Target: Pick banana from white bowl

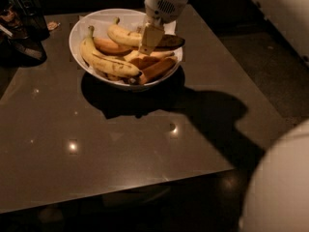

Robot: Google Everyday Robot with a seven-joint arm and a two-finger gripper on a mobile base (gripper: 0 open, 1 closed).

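The dark tabletop (120, 144) is lying close to me. The white bowl (96, 19) is sitting on it, farther back. The banana (120, 34) is held up over the back of the bowl. My pincer (148, 45) is hanging right at its middle. It is gripping.

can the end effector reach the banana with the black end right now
Yes: the end effector sits right at that banana, which it already holds, lifted over the white bowl, nothing covering it.
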